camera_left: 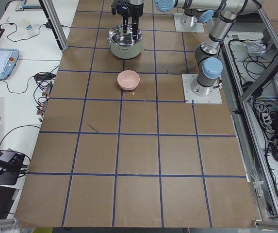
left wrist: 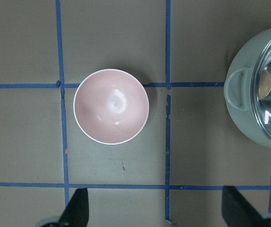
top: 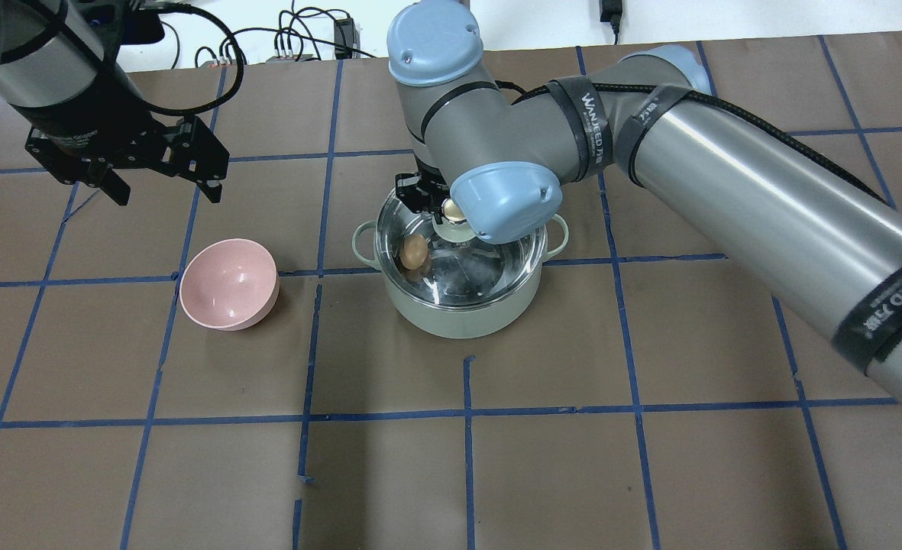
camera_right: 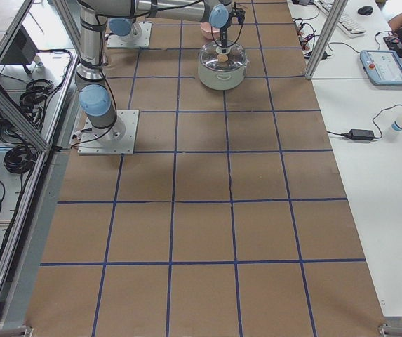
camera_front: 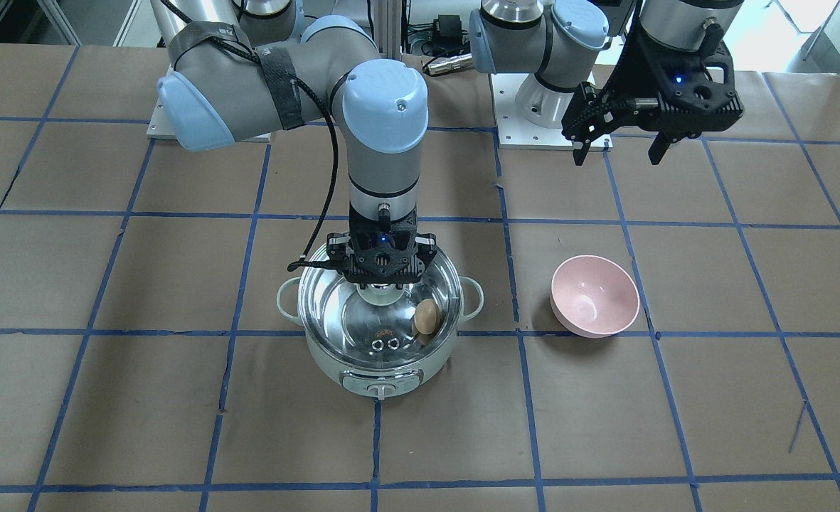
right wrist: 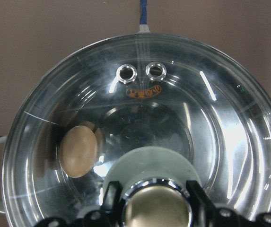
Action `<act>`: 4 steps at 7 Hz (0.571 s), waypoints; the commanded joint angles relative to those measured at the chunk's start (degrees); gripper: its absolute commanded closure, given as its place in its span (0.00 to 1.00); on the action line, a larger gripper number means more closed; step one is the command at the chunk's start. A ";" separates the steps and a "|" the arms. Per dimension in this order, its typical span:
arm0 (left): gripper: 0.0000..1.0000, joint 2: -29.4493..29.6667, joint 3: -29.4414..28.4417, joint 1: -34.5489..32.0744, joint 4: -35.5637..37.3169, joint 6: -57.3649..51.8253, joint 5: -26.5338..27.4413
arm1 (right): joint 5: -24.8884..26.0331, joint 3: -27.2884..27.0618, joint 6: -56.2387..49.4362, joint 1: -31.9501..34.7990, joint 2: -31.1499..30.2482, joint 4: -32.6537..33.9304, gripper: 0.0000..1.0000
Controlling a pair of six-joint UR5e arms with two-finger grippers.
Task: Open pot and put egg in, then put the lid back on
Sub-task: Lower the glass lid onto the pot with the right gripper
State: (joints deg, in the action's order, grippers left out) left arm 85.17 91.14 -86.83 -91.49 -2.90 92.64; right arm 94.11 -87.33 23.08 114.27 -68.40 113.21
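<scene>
The knob (right wrist: 156, 210) of the lid (right wrist: 211, 123), between the fingers (right wrist: 110, 201) of the right gripper (right wrist: 153, 195), was cut by the wrist view's lower edge and hidden under the gripper's body from the front.

From my remote station I count: one pot (camera_front: 380, 370) with two loop handles (camera_front: 288, 299) and one control knob (camera_front: 379, 390); one egg (camera_front: 426, 317); one lid (camera_front: 341, 313) carrying two vent rings (right wrist: 126, 73) and one cream-gold knob (right wrist: 156, 208); one pink bowl (camera_front: 594, 296); and two grippers, the left gripper (camera_front: 619, 156) and the right gripper (camera_front: 383, 284), each with two fingers (camera_front: 580, 153).
</scene>
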 commanded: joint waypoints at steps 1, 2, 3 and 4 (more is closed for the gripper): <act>0.00 0.00 0.00 -0.09 0.00 0.00 0.00 | 1.16 0.05 0.04 -0.02 0.02 -0.44 0.00; 0.00 0.00 0.00 -0.01 0.09 0.09 0.00 | 1.08 0.75 -0.05 -0.02 -0.24 -0.45 0.00; 0.00 0.00 0.00 -0.09 0.09 0.09 0.00 | 0.21 1.89 -0.22 -1.76 -1.20 -1.58 0.00; 0.00 0.00 0.00 -0.01 0.09 0.09 0.00 | -1.89 4.25 -0.57 -3.86 -4.95 -9.42 0.00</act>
State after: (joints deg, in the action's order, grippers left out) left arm 85.16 91.14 -86.87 -91.42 -2.82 92.64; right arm 94.13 -85.40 22.84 112.63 -70.06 110.24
